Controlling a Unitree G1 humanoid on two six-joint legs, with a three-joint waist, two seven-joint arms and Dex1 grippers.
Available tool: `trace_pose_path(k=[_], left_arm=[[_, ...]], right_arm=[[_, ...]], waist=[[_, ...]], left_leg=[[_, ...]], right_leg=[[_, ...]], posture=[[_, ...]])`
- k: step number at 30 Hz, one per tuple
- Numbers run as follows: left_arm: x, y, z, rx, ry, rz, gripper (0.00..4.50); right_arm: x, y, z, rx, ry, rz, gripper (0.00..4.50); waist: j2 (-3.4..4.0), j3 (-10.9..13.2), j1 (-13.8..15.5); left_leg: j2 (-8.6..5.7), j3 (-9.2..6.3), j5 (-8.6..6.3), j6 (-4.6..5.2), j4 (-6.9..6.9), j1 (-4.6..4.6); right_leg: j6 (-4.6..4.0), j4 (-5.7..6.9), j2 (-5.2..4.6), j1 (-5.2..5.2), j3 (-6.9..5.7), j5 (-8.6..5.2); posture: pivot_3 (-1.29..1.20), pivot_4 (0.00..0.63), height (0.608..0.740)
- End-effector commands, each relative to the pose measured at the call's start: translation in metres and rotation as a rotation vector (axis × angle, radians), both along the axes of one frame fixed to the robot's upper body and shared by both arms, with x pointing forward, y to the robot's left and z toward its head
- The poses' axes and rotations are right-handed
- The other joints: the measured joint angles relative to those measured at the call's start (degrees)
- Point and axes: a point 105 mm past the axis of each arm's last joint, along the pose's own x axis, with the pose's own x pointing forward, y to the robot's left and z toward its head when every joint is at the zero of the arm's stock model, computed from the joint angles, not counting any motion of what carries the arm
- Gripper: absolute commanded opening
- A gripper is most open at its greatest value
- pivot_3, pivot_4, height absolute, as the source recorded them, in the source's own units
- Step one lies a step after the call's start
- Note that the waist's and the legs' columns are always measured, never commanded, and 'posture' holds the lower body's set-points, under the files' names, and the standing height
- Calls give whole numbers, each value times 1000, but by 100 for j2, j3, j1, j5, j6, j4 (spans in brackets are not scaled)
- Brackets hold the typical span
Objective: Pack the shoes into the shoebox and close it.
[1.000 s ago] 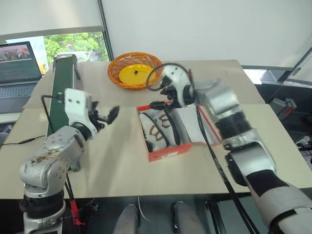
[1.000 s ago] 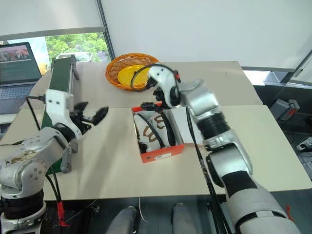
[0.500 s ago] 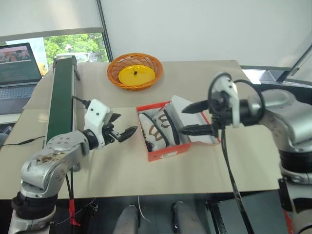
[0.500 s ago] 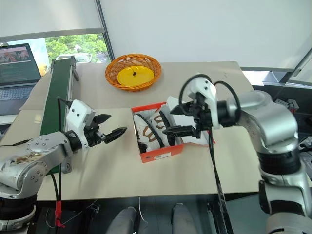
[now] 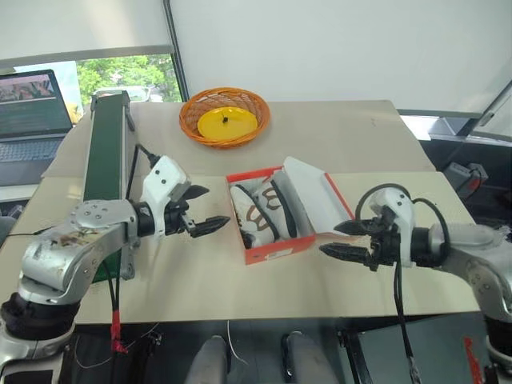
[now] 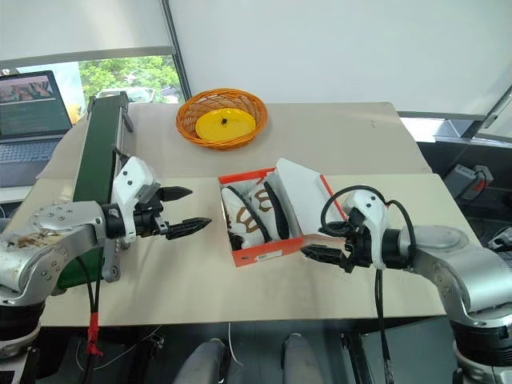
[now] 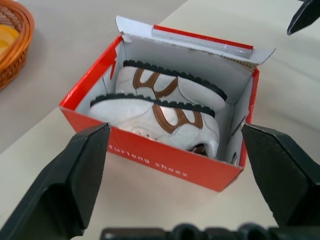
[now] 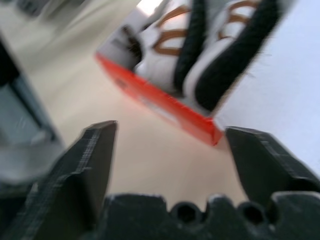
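The red-orange shoebox stands open mid-table, and its white-lined lid leans up and away on its right side. Both shoes, white with brown straps and dark soles, lie side by side inside it; the left wrist view looks down on the same shoes. My left gripper is open and hovers left of the box, pointing at it. Near the box's front right corner, my right gripper is open low over the table, holding nothing. Its fingers frame that box corner.
An orange wicker basket with a yellow plate sits at the back. A long green conveyor runs along the table's left side, with a laptop beyond it. Bare tabletop lies in front of the box and to its right.
My right arm has pulled back from over the box, down and to the front right. The left gripper has swung round to point at the box and has edged toward it.
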Motion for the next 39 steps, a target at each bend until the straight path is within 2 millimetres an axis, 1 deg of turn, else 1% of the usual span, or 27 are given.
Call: trace_pose_path(k=[1, 3, 4, 5, 6, 7, 8, 12, 14, 17, 21, 25, 27, 29, 34, 36, 37, 39], left_arm=[[-5, -5, 8, 30, -24, -71, 4500], [-5, -5, 10, 55, -32, -92, 4500], [-6, -4, 12, 69, -36, -107, 4500], [-6, -4, 13, 77, -35, -118, 4500], [-7, -3, 14, 84, -32, -130, 4500], [-9, -3, 15, 93, -28, -141, 4500], [-11, -2, 16, 108, -22, -159, 4500], [-14, 0, 19, 136, -8, -188, 4500], [-15, -2, 23, 149, -18, -202, 4500], [-17, -3, 26, 162, -19, -216, 4500], [-19, -2, 27, 167, -4, -225, 4500], [-24, -6, 27, 155, 27, -259, 4500], [-25, -7, 27, 158, 29, -261, 4500], [-25, -6, 27, 158, 31, -259, 4500], [-27, -7, 25, 156, 32, -251, 4500], [-27, -8, 24, 153, 34, -251, 4500], [-27, -8, 24, 153, 35, -252, 4500], [-28, -8, 21, 158, 39, -254, 4500]], right_arm=[[-6, -4, -6, 34, -15, -69, 2402], [-7, -7, -23, 64, 13, -131, 1692], [-10, -7, -34, 79, 44, -147, 1366], [-15, -5, -42, 96, 70, -152, 888], [-18, -4, -49, 115, 93, -157, 657], [-21, -3, -53, 139, 108, -164, 302], [-19, -5, -61, 152, 119, -197, 81], [-13, -14, -88, 179, 139, -309, 81], [1, -28, -108, 183, 104, -425, 81], [19, -40, -117, 255, 55, -534, 81], [39, -46, -117, 345, 10, -600, 81], [64, -62, -114, 443, -36, -692, 81], [72, -63, -107, 476, -62, -694, 81], [75, -61, -103, 490, -80, -683, 81], [82, -62, -84, 548, -141, -686, 81], [83, -61, -74, 566, -173, -667, 81], [83, -59, -66, 586, -192, -656, 81], [82, -56, -40, 693, -237, -632, 81]], waist=[[0, 0, 23], [-2, 0, 30], [-1, 1, 34], [0, 1, 40], [0, 1, 45], [0, 1, 47], [0, 1, 42], [-1, 1, 28], [-2, 0, 31], [-7, 0, 19], [-6, 0, -78], [-7, 0, -95], [-6, 0, -90], [-5, 1, -88], [-5, 1, -94], [-5, 1, -88], [-3, 2, -88], [-2, 3, -94]], left_leg=[[0, 0, -1, 1, 0, -3], [0, 2, -1, 2, 0, -4], [0, 2, -1, 2, 0, -3], [0, 2, -1, 2, 0, -3], [-1, 5, -1, 2, 0, -2], [0, 4, -1, 2, 0, -1], [1, 4, -1, 2, 0, 1], [3, 13, -1, 2, 0, 6], [3, 14, -1, 2, 0, 9], [6, 17, -1, 2, 0, 13], [7, 28, -1, 2, -1, 22], [11, 38, -1, 2, -3, 42], [11, 46, -1, 3, -3, 55], [11, 47, -3, 5, -5, 65], [11, 51, -6, 9, -6, 64], [11, 56, -6, 10, -7, 68], [11, 56, -6, 10, -7, 69], [11, 57, -7, 11, -7, 68]], right_leg=[[1, -1, -1, -1, 0, -1], [0, -2, -1, -2, 1, 0], [0, -2, -1, -1, 1, 0], [2, -1, -1, -2, 2, -1], [2, 0, -2, -3, 4, -1], [2, 0, -1, -2, 4, -2], [3, 0, 0, -2, 4, -2], [5, 0, 1, 1, 11, -3], [6, 0, 2, 3, 12, -4], [6, 0, 6, 6, 17, -4], [6, 3, 7, 7, 32, -2], [6, 7, 13, 18, 44, -2], [7, 6, 14, 31, 52, -2], [7, 5, 14, 41, 52, -3], [6, 5, 13, 40, 60, -3], [7, 6, 14, 40, 64, -3], [7, 6, 14, 40, 64, -3], [7, 6, 14, 40, 66, -3]], posture=[[0, 150, 740], [0, 150, 740], [0, 150, 740], [0, 150, 740], [0, 150, 740], [0, 150, 740], [0, 150, 740], [0, 150, 740], [0, 150, 740], [0, 150, 740], [0, 150, 740], [0, 150, 740], [0, 150, 740], [0, 150, 740], [0, 150, 740], [0, 150, 740], [0, 150, 740], [0, 150, 740]])
